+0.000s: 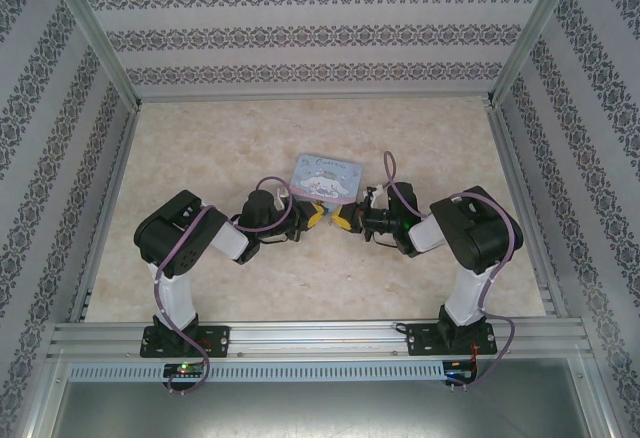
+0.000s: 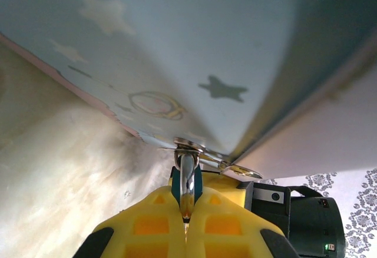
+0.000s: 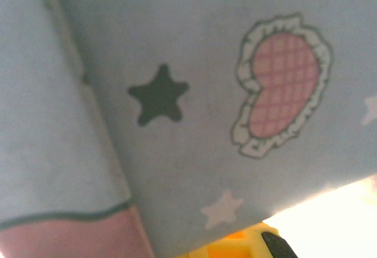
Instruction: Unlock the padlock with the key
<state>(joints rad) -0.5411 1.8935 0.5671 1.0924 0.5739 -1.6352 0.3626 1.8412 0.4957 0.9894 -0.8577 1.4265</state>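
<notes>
The left gripper (image 2: 187,206) is clenched on the small teal-blue metal padlock (image 2: 187,175). Its chrome shackle juts past the fingertips up to the edge of the pale blue star-printed tin box (image 2: 194,40). The right gripper (image 1: 345,222), just beside those jaws, is closed (whether it holds anything I cannot tell).

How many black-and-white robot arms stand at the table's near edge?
2. The left arm stands bottom left, the right arm bottom right; both reach towards the pale blue cartoon tin box. None seems hidden.

Left claw (image 1: 316,217), right claw (image 1: 343,223) — both closed.
</notes>
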